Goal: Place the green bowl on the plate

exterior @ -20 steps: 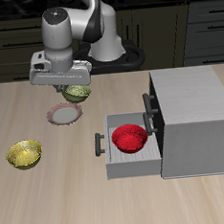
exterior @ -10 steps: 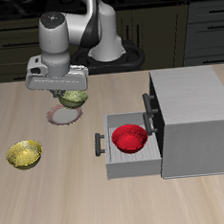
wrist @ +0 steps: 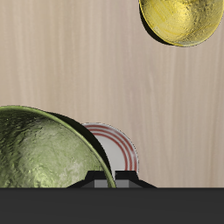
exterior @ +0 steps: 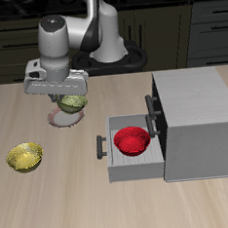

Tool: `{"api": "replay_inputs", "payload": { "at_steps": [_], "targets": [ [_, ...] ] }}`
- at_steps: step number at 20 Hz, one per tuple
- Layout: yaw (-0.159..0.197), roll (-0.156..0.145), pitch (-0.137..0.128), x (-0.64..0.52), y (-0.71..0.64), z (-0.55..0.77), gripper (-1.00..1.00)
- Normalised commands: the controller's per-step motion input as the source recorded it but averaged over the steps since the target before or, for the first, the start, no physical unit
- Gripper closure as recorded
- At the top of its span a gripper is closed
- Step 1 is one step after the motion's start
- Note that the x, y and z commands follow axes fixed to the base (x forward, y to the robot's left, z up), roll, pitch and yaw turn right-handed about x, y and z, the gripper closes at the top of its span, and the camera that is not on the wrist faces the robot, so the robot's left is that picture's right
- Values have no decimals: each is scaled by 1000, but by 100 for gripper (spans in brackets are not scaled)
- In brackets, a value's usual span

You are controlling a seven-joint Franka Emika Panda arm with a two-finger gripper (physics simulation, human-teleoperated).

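The green bowl is olive, glossy and mottled; it hangs from my gripper just above the plate. The gripper is shut on the bowl's rim. In the wrist view the green bowl fills much of the frame close to the camera. The plate, whitish with a reddish-brown rim, peeks out from behind it on the wooden table. Most of the plate is hidden by the bowl and the gripper in the wrist view.
A yellow bowl sits on the table nearer the front edge, also in the wrist view. A grey cabinet stands beside the plate's area with its drawer pulled out, holding a red bowl.
My gripper has carried the green bowl towards the plate and lowered it, from farther back to just over the plate.
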Motion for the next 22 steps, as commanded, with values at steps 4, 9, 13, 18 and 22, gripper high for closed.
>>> {"api": "replay_inputs", "payload": {
  "at_steps": [4,9,13,18,22],
  "targets": [
    [-6,5,10,80,27,-65,100],
    [4,13,3,77,64,-42,100],
    [26,-12,39,13,14,-127,100],
    [22,-32,65,-78,-87,-165,100],
    [-15,7,-62,-114,-73,45,100]
  ]
}}
